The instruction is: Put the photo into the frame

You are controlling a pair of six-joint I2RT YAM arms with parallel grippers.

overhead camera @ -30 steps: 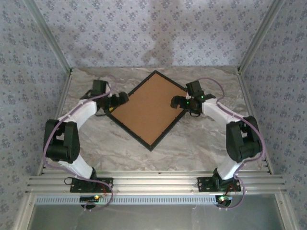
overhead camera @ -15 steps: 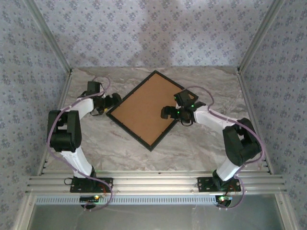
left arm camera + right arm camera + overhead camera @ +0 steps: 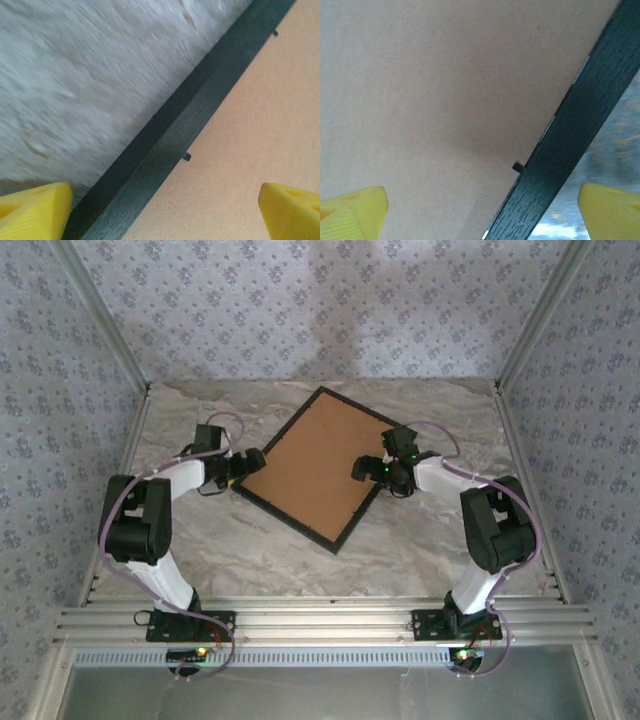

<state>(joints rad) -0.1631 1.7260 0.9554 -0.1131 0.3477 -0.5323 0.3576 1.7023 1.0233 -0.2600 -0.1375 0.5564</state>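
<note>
We are looking down on the frame [image 3: 285, 521], which is lying flat near the middle of the desk [image 3: 420, 540], turned diagonally so one corner is pointing toward the back wall. A brown backing board [image 3: 315, 468] is sitting inside it and filling its opening.

We are holding the left pincer [image 3: 250, 461] at the frame's left edge with its jaws spread wide and gripping nothing. In the left wrist view the left pincer [image 3: 160, 212] is straddling the black frame [image 3: 190, 125], with one yellow fingertip [image 3: 32, 210] over the desk [image 3: 75, 75] and the other over the board [image 3: 260, 125]. A small black tab [image 3: 186, 156] is sticking out from the frame onto the board.

We are keeping the right pincer [image 3: 360, 470] at the frame's right edge, also wide and empty. In its wrist view the right pincer [image 3: 481, 212] is spanning the frame [image 3: 575, 140], one fingertip [image 3: 350, 212] over the board [image 3: 430, 90], the other over the desk [image 3: 617, 145], with another tab [image 3: 518, 167] at the frame's inner edge. We cannot tell whether any finger is touching anything.
</note>
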